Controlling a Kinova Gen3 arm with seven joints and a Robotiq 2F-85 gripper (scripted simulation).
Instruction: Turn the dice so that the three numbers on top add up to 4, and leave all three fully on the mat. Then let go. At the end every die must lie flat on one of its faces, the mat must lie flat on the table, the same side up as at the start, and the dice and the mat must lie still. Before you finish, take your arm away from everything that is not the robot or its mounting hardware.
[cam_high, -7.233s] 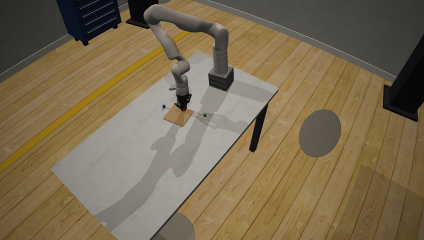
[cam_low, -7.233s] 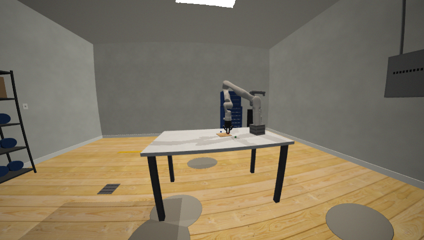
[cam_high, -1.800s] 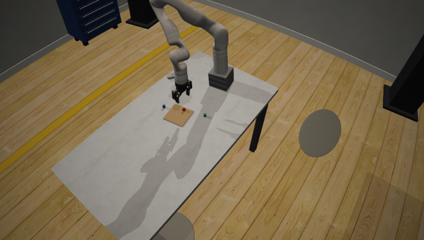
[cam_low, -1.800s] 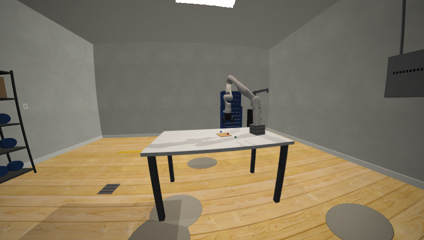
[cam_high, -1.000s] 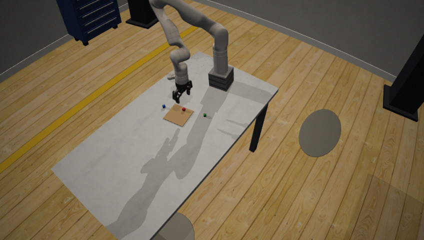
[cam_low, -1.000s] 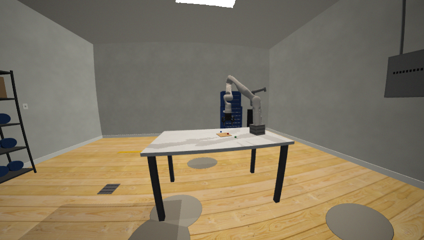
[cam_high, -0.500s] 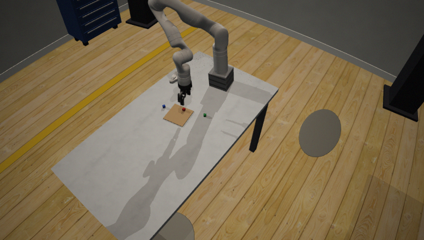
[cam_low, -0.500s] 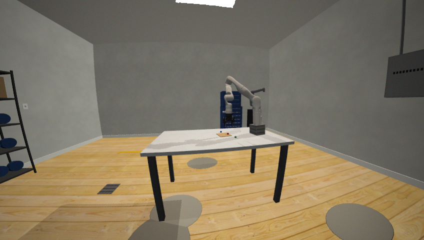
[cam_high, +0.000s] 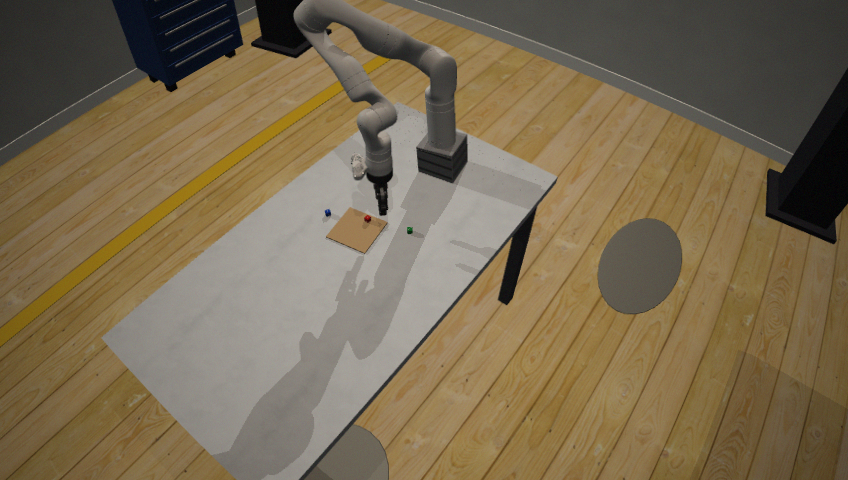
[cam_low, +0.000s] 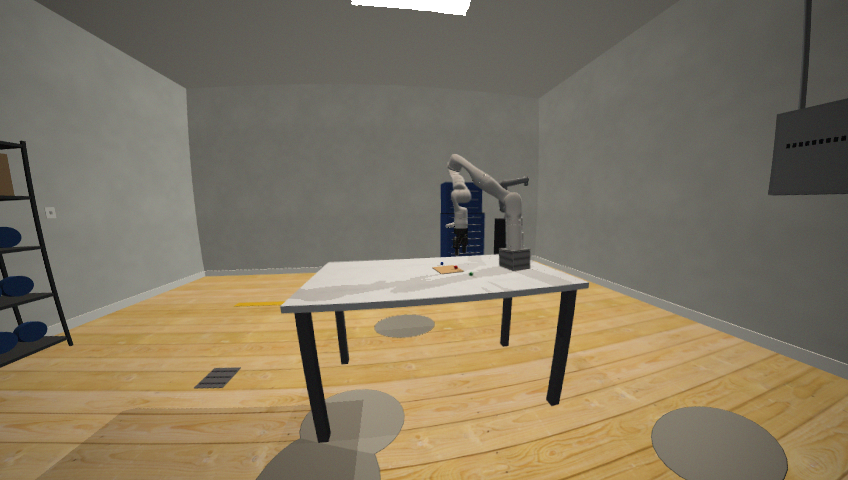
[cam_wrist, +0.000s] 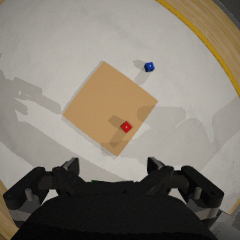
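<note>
Wrist view, near to far: black two-finger pincer (cam_wrist: 120, 172) spread fully wide, nothing held, hanging above the white rectangular counter (cam_wrist: 45, 45). A sliver of the small green die (cam_wrist: 93, 181) peeks out by the pincer body at 6 o'clock, off the mat.

Flat square tan cardboard mat (cam_wrist: 107, 105) lies just ahead, rotated to a diamond. The small red die (cam_wrist: 126, 127) sits flat on it near the 5 o'clock edge, fully on the mat; pips too small to read. The small blue die (cam_wrist: 149, 66) rests on the bare counter at about 1 o'clock from the mat centre, a little way off the middle of the mat's upper-right edge, not touching.

Top view: pincer (cam_high: 382, 209) points down at the mat's arm-side edge (cam_high: 357, 230), red die (cam_high: 367, 218) just beside it. Blue die (cam_high: 327, 212) and green die (cam_high: 409, 230) flank the mat on opposite sides, both on the counter. Grey ribbed arm pedestal (cam_high: 456, 159) stands at the counter's far end.
</note>
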